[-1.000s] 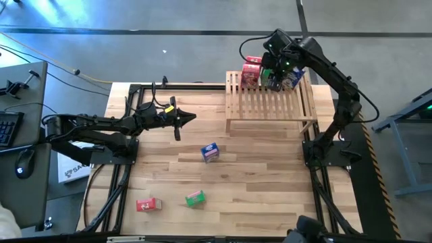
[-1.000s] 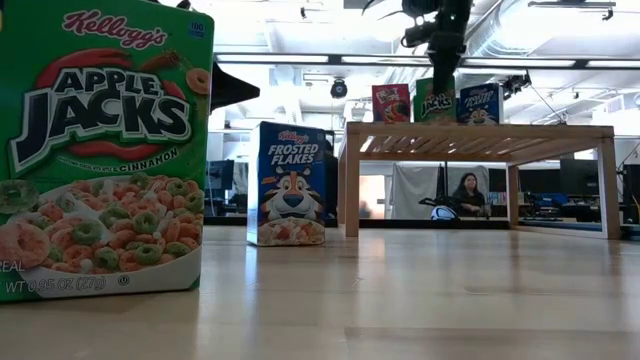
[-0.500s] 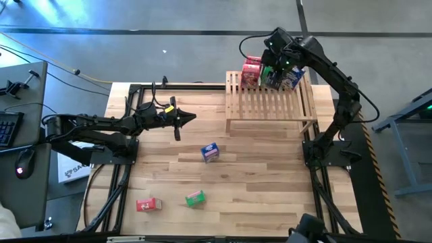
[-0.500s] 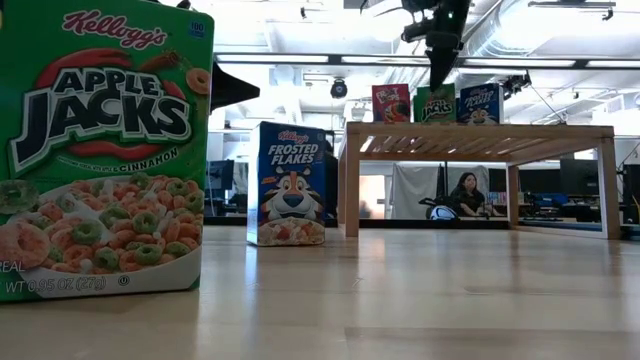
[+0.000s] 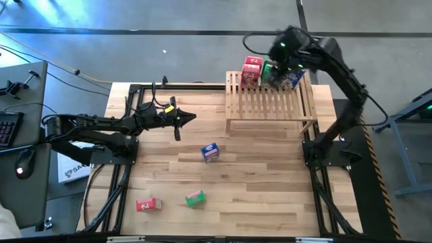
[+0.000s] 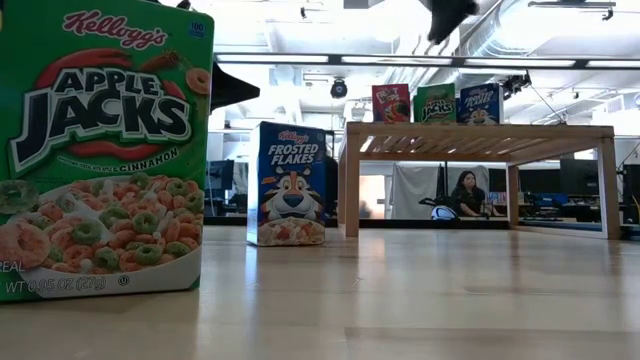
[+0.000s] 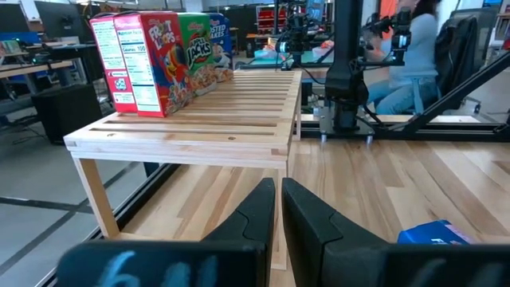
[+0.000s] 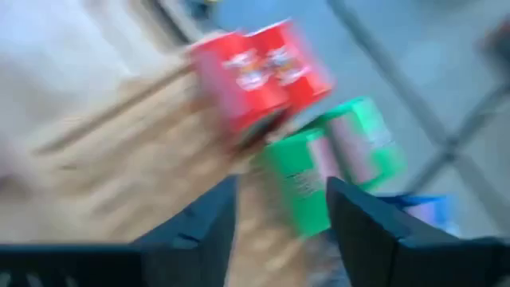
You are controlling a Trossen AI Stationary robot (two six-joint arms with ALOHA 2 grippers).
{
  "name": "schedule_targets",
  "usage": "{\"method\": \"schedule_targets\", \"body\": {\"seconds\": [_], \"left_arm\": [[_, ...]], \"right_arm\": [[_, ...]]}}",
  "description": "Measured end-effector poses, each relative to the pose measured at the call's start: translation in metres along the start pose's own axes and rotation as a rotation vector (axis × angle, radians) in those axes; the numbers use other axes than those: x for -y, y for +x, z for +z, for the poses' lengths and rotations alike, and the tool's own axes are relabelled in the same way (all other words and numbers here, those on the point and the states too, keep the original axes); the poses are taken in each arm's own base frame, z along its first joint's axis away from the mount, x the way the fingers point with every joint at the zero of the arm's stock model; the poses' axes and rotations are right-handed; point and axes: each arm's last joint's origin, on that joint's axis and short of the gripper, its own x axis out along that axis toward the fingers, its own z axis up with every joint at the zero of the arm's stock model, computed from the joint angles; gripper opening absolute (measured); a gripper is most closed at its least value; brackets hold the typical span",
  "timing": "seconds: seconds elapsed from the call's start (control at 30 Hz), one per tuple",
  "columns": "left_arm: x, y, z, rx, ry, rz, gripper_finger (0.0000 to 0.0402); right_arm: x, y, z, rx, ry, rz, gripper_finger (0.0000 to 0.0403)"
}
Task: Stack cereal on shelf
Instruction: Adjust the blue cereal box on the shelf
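Observation:
The wooden slatted shelf (image 5: 270, 104) stands at the table's far right. On its far edge, red (image 5: 251, 71), green (image 5: 268, 70) and blue (image 5: 292, 78) cereal boxes stand upright in a row, as the low view shows for red (image 6: 391, 103), green (image 6: 435, 103) and blue (image 6: 479, 103). My right gripper (image 8: 279, 231) hangs open above the green box (image 8: 331, 159), clear of it. A blue box (image 5: 210, 152), a green box (image 5: 195, 198) and a red box (image 5: 148, 204) rest on the tabletop. My left gripper (image 5: 185, 118) is shut and hovers left of the shelf.
The table's near right is bare planks. The shelf's near slats (image 7: 239, 104) carry nothing. Black frame rails run along the table's left and right edges (image 5: 128, 135). A person sits in the room beyond the table (image 6: 468, 193).
My right gripper has risen from the green box on the shelf's far edge, moving up and slightly right. The green box stays standing between the red and blue boxes. My left arm has kept still.

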Motion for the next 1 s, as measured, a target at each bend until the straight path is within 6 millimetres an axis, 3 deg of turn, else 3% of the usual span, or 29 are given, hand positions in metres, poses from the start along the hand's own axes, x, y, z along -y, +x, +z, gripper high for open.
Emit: {"method": "schedule_targets", "body": {"seconds": [0.13,0.33,0.43,0.73,1.0], "left_arm": [[0.001,0.000,0.000,0.000,-0.003,-0.005,0.0016],[0.004,0.000,0.000,0.002,0.007,-0.028,0.0016],[0.004,0.000,0.000,0.003,0.007,-0.028,0.0016],[0.004,0.000,0.001,0.010,0.003,-0.027,0.0016],[0.004,0.000,0.001,0.010,0.002,-0.027,0.0016]], "right_arm": [[0.002,-0.014,-0.031,-0.023,0.123,0.021,0.0110],[-0.002,0.003,-0.087,-0.175,0.258,-0.033,0.0021],[-0.005,0.019,-0.102,-0.183,0.294,-0.098,0.0004],[0.001,0.061,-0.121,-0.189,0.371,-0.286,0.0007],[0.010,0.071,-0.121,-0.153,0.416,-0.367,0.0004]]}}
